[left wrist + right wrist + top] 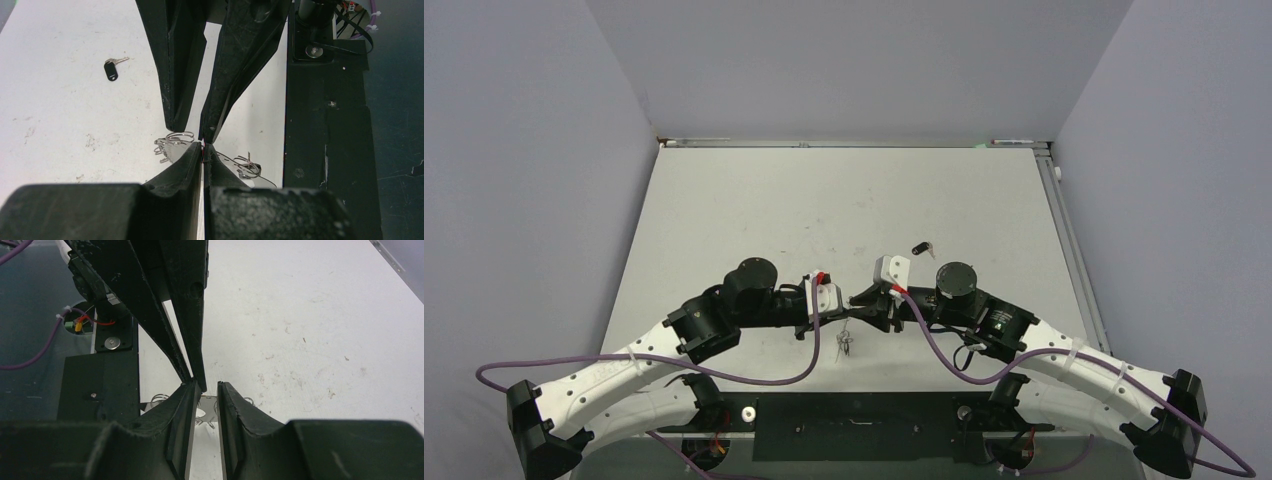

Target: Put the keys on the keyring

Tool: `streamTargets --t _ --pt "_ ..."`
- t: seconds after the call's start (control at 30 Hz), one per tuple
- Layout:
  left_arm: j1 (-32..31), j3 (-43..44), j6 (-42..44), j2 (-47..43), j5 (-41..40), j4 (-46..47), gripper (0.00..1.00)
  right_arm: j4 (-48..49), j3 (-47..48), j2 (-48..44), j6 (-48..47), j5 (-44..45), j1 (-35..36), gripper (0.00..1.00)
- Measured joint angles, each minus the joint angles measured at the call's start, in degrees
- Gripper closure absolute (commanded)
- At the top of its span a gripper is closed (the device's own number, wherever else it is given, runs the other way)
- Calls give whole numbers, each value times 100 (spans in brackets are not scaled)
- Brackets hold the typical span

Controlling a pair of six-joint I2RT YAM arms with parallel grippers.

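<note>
Early in the task, judging by the layout. Nothing threaded yet on the large, thin, silvery-grey metal keyring, as far as can be seen: only small bare wire loops visible along its rim. One tiny key, with a black plastic head and a short silver blade, lying loose on the pale bench toward its middle, well apart from the keyring. No other keys in view. Left to do, then: fetching that key, sliding it onto the keyring, and likewise for any others.

Keyring up in the air, close to the near edge of the bench, about midway along it, right where the two grippers meet. Left gripper pinched fully shut, seemingly on the rim itself, with wire loops poking out on either side of its fingertips. Right gripper facing it tip to tip, narrowly parted, with something bright and silvery showing in the gap, probably part of the keyring. Hard to tell whether touching or gripping anything. Key out beyond the right gripper, toward the far edge, untouched.
</note>
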Motion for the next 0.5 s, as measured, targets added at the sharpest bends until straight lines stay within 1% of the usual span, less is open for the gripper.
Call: streamTargets --t 0.4,0.43,0.5 --pt "-11 -22 0 0 0 2 100 181 -238 -153 192 -2 0 78" --pt "-11 -28 0 -2 0 2 100 188 -247 -153 214 -9 0 77" --pt "-11 -39 0 -2 2 0 100 216 -278 -155 243 -42 0 70"
